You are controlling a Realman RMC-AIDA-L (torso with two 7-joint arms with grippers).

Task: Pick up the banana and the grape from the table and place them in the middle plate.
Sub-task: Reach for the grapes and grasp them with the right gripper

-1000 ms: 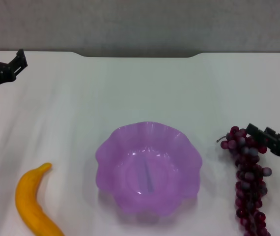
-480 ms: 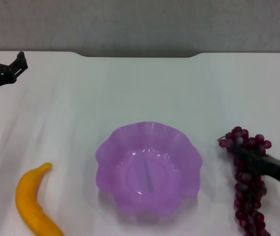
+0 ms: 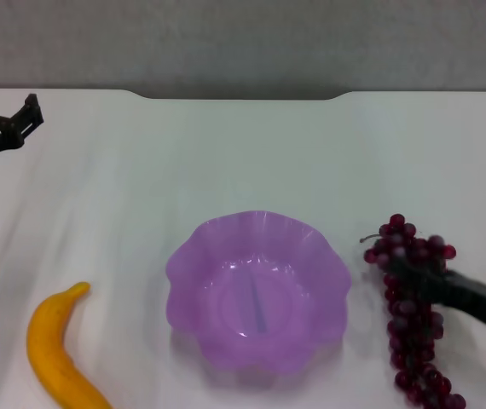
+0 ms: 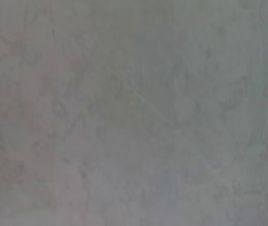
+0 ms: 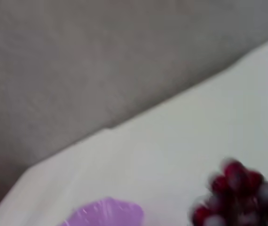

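Observation:
The grape bunch (image 3: 411, 328) lies right of the purple middle plate (image 3: 257, 290). My right gripper (image 3: 409, 274) reaches in from the right edge and is open at the upper part of the grape. The right wrist view shows the grape top (image 5: 235, 195) and the plate rim (image 5: 106, 213). The banana (image 3: 55, 349) lies on the white table (image 3: 243, 162) at the near left, left of the plate. My left gripper (image 3: 2, 115) is open and empty at the far left, well behind the banana.
The table's dark notched far edge (image 3: 243, 95) runs in front of a grey wall. The left wrist view shows only a plain grey surface.
My right gripper has moved down, open, at the top of the grape and drawn the bunch left toward the plate. The left gripper has barely moved.

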